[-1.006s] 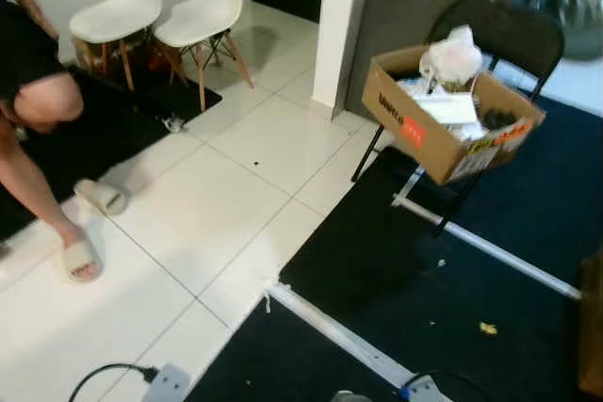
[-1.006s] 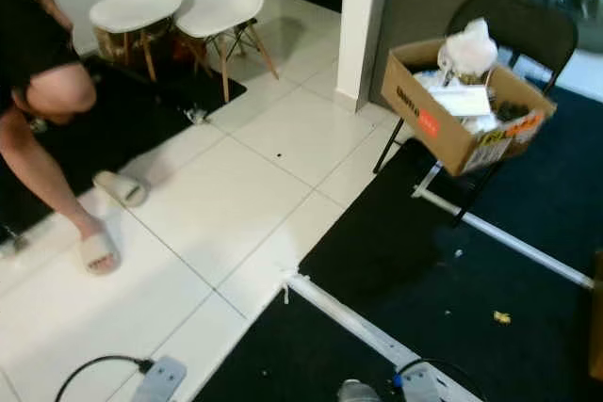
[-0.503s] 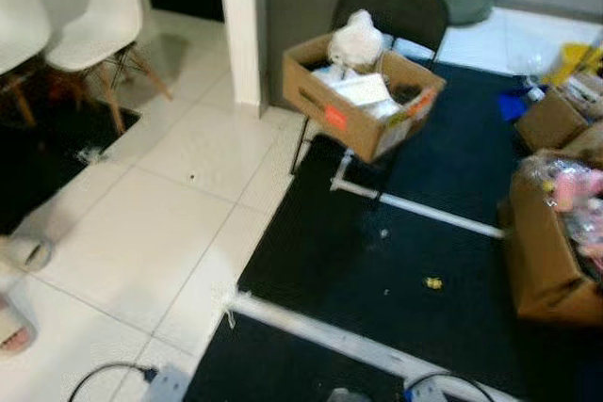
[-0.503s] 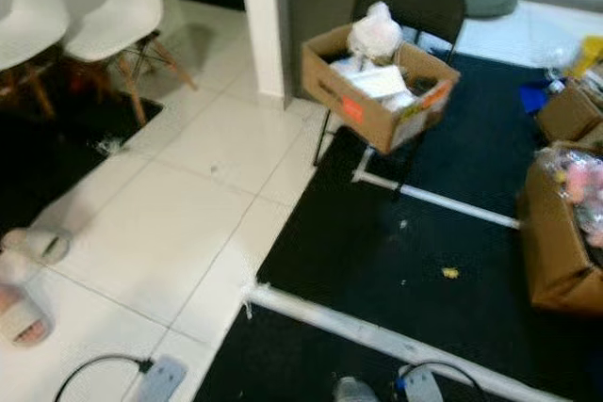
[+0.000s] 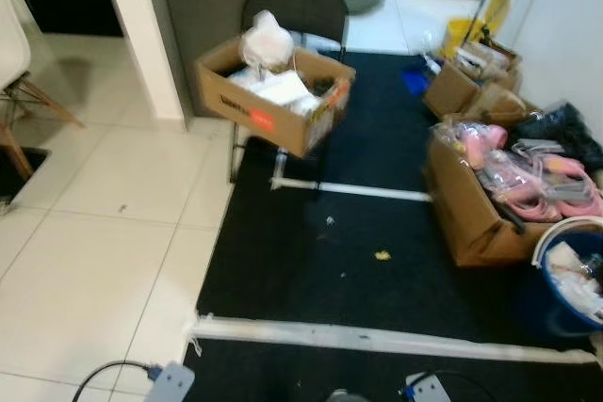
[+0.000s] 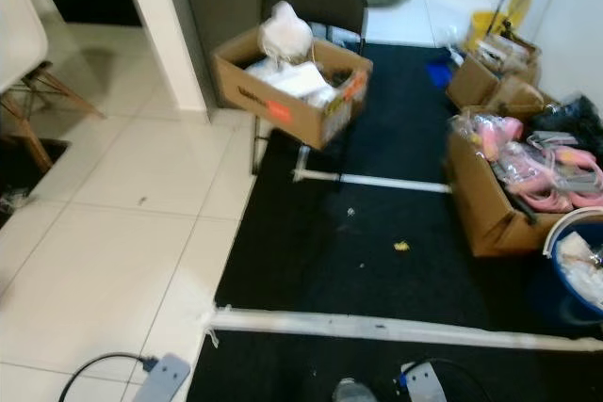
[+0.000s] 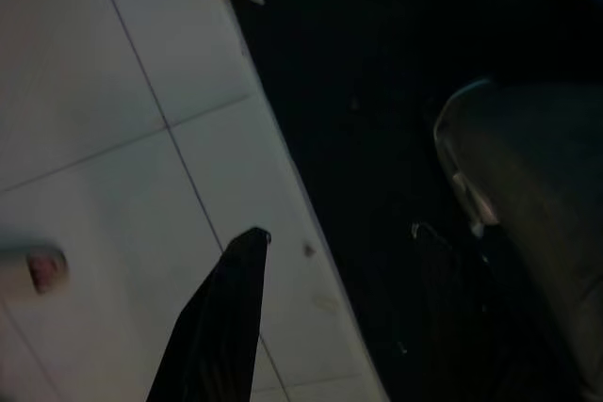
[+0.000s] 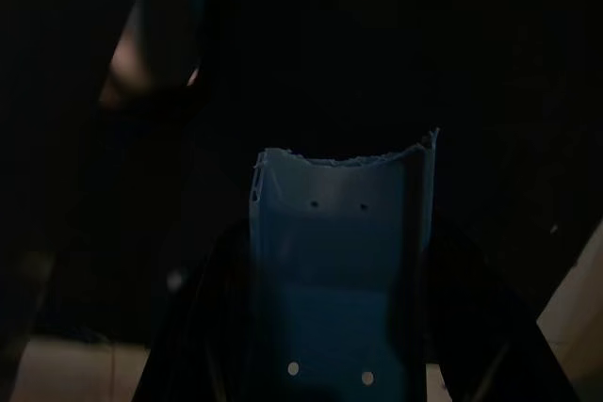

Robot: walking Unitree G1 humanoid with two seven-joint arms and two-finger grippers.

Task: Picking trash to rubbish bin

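R gripper (image 8: 334, 327) clamped blue plastic piece (image 8: 339, 261): looked light, stiff; held by its end. L fingers: can't tell.

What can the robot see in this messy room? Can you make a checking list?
Surface: black carpet beside white tiled floor; white strips across the carpet.
Job's things: small yellow scrap on the carpet; blue bucket holding rubbish at far right.
Clutter: cardboard box with a white bag on a black chair; open box of pink things; more boxes behind.
End effectors: left finger over the tiles; right wrist view very dark.
Cables: black cable and grey part of the robot itself at the near edge.
Surroundings: white chair, pillar.
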